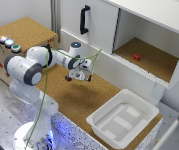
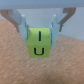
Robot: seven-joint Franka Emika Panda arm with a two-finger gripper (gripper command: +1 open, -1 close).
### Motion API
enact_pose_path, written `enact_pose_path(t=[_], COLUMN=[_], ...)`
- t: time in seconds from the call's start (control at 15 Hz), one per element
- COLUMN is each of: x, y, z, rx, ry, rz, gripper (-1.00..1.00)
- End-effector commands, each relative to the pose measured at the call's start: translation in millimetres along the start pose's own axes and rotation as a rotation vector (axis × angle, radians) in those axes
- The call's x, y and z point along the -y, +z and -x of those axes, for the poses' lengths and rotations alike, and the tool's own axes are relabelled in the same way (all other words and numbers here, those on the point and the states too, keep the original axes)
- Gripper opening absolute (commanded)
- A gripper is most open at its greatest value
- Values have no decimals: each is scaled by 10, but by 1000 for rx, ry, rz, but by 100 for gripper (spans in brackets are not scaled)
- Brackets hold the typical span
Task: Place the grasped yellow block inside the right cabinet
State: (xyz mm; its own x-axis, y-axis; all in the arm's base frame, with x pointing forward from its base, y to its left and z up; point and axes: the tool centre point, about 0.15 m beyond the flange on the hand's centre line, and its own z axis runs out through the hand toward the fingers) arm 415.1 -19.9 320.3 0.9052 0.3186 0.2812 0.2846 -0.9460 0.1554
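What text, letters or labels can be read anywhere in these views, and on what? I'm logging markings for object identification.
"I": black letter on the upper face of the yellow block held in the tool, wrist view.
"U": black letter on the block's lower face, same view.
Red marking on the side of the cork-topped box at the exterior view's left: too small and blurred to read.
Nothing else legible on the right cabinet or white tray.
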Motion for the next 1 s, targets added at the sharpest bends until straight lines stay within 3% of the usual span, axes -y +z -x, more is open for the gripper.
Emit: enact_pose_path(t=[0.0, 0.4, 0.93], x=[-962, -2170, -2897], y=[-319, -617, -1009], z=[-123, -316, -817], rx=[-49, -134, -278], ry=[23, 22, 35], rz=[55, 124, 179], gripper=[-100, -100, -100])
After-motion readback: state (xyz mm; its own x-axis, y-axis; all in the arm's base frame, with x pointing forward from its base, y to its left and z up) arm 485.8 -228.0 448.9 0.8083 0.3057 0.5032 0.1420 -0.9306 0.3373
